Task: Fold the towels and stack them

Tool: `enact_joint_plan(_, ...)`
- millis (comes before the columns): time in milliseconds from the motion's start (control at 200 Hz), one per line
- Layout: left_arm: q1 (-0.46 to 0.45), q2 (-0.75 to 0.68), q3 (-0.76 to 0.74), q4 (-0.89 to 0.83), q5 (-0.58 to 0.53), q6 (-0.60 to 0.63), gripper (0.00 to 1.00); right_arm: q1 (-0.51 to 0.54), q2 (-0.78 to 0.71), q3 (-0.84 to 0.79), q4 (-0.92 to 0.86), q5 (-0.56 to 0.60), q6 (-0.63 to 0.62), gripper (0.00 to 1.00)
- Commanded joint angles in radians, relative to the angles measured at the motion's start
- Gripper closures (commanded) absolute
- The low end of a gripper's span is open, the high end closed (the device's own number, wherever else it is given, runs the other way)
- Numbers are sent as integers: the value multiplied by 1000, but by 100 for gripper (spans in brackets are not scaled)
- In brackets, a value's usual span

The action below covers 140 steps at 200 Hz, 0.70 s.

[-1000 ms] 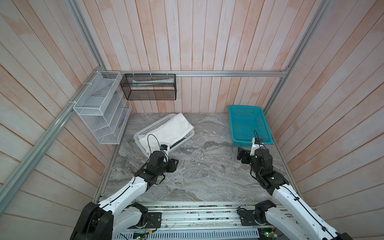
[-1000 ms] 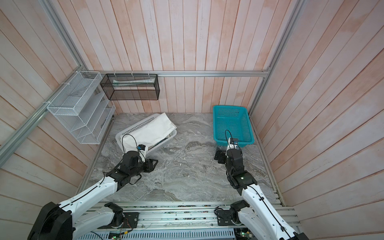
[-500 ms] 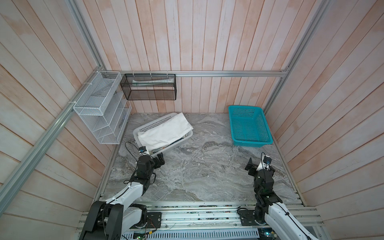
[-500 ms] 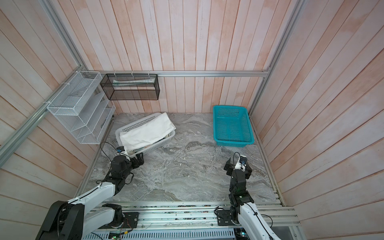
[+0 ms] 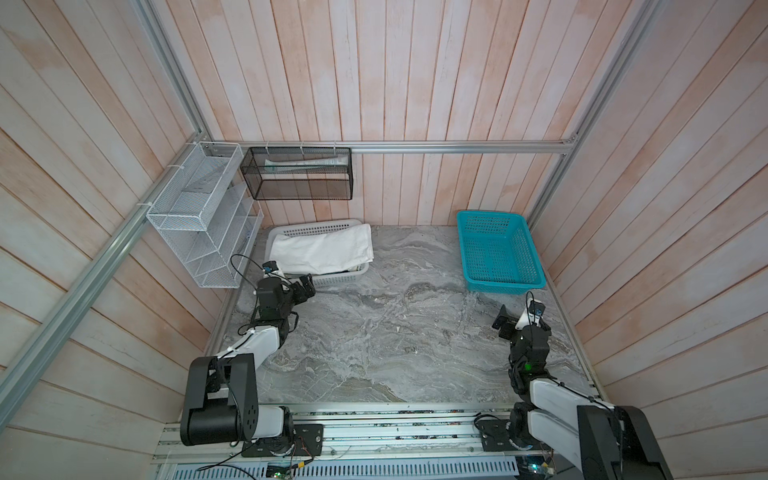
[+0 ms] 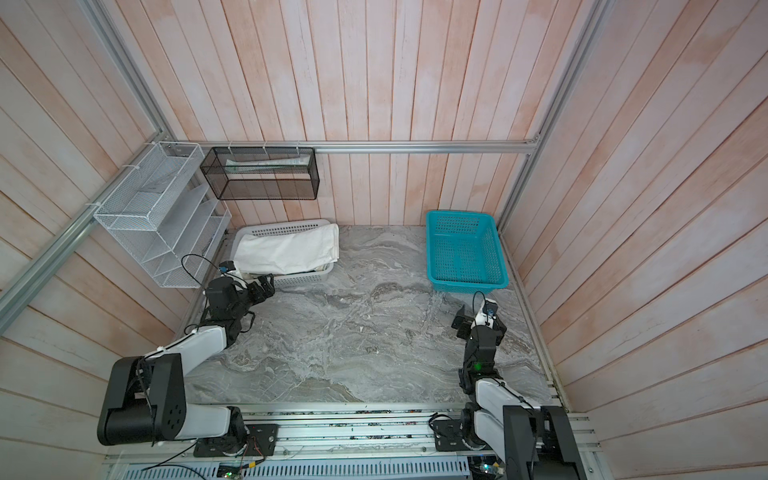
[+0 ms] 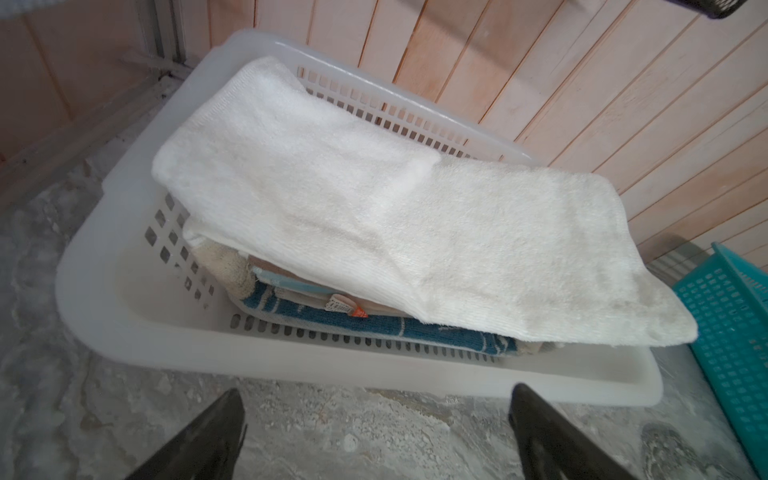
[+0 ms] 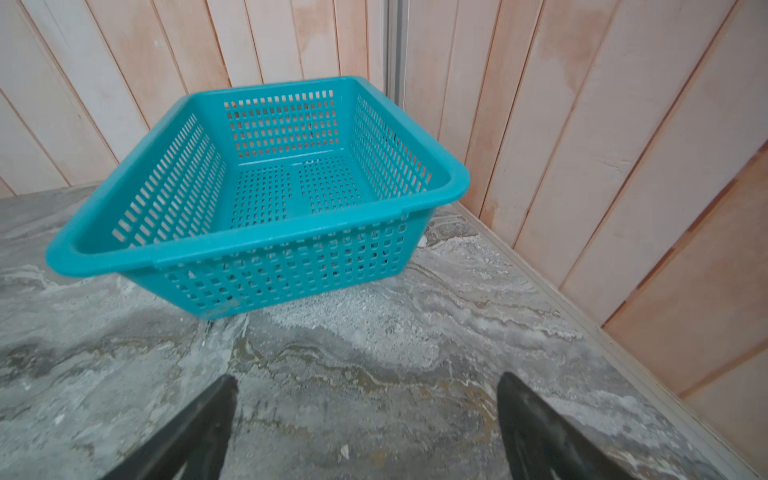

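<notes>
Two baskets stand on the table (image 5: 374,340), both at its far edge in both top views. The white basket (image 5: 309,225) is at about 11 o'clock and the teal basket (image 5: 505,286) at about 1 o'clock, well apart from each other.

The towels are all in the white basket (image 6: 282,227). The white towel (image 5: 324,251) lies folded on top, with one end drooping over the basket's rim on the 3 o'clock side. The left wrist view shows it (image 7: 374,232) slanting over a flat pile. The blue towel (image 7: 374,325) with pale lines is at the bottom of that pile. Thin middle layers (image 7: 299,291) lie between the two, one brownish and one pale with an orange tag. I cannot tell more about them.

The left gripper (image 5: 305,286) is at about 10 o'clock, just beside the white basket's near wall and pointing at it. Its jaws stand wide apart and are empty, and in the wrist view (image 7: 376,392) only bare table shows between them.

The right gripper (image 5: 519,322) is at about 3 o'clock, near the teal basket (image 8: 266,245) but apart from it. It points towards the basket's near wall. Its jaws (image 8: 369,378) are also spread wide, with nothing in them.

A white wire rack (image 5: 195,216) hangs on the side wall at about 10 o'clock. A black mesh bin (image 5: 301,174) hangs on the back wall above the white basket.
</notes>
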Motion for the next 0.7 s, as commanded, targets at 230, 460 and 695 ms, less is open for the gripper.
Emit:
enact_joint_plan(230,27,11,-194,312,-54,117,0,-87,153,23,320,-126,36,2)
enact_joint_plan(460,29,-24,-275,465,-137,169,0,-87,294,25,468,-185,-10,2)
enact_joint_plan(695,-3,56,-338,675,-132,220,0,-88,418,44,563,-217,-14,2)
